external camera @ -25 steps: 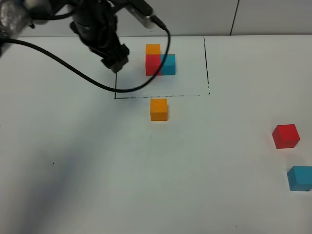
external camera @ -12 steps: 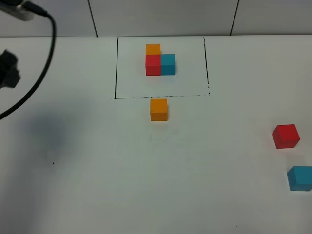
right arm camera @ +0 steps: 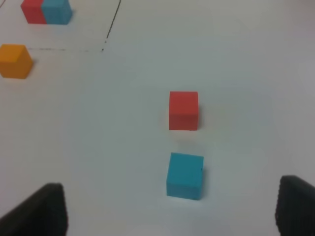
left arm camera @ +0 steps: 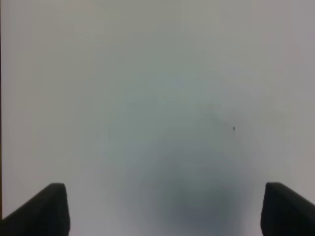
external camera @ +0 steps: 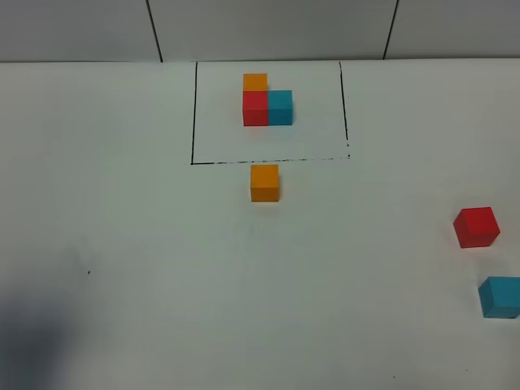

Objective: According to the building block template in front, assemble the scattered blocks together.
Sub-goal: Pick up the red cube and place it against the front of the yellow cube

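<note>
Right gripper [right arm camera: 167, 216]: jaws wide apart, holding nothing. Blue cube [right arm camera: 185, 175] sits just ahead, in line with the gap, with bare table [right arm camera: 236, 73] between them. Red cube [right arm camera: 183, 110] is next beyond, apart from the blue. Orange cube [right arm camera: 15, 61] lies well off toward the robot's left, just outside the drawn black line [right arm camera: 112, 22]. The template [right arm camera: 47, 11] is inside that line, near the table's far edge. Left gripper [left arm camera: 165, 216]: spread wide, empty, open table all round.

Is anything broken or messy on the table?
Nothing looks broken or spilled. The orange cube sits just outside the black frame; the red cube and blue cube sit far off, not yet joined like the template.
</note>
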Tool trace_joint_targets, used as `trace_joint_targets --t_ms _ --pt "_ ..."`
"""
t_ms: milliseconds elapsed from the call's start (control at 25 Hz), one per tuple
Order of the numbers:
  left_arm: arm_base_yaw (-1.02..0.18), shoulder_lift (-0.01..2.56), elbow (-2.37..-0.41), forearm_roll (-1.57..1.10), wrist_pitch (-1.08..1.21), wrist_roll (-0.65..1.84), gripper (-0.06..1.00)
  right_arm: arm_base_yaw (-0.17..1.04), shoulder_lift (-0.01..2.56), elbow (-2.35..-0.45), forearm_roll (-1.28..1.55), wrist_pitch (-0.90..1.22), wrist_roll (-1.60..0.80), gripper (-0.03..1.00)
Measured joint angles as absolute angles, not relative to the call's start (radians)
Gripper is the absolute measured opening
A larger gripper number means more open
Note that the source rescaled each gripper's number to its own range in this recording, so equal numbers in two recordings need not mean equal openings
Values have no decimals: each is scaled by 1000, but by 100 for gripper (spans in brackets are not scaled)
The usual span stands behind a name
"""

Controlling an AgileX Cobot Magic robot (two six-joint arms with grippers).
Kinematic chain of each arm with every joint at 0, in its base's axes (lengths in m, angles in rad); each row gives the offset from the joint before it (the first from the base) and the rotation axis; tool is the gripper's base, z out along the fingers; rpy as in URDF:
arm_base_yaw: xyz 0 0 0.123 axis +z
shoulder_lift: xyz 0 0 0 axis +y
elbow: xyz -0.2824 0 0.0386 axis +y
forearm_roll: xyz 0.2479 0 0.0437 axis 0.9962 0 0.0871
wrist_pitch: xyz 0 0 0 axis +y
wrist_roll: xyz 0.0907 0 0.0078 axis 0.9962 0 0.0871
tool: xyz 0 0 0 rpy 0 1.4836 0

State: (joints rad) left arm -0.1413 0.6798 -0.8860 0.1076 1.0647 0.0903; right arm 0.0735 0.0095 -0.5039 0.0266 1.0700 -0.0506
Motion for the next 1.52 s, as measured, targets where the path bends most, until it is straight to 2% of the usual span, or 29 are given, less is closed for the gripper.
trace_joint_targets --t_ms 520,760,1520 --pt "-141 270 -604 -63 1052 157 96 73 9 -504 27 1070 -51 72" --pt "-141 116 -551 -73 1037 183 93 73 9 -504 27 1070 -51 72" --pt "-141 -6 -507 -77 1062 205 89 73 9 -504 27 1070 -51 72"
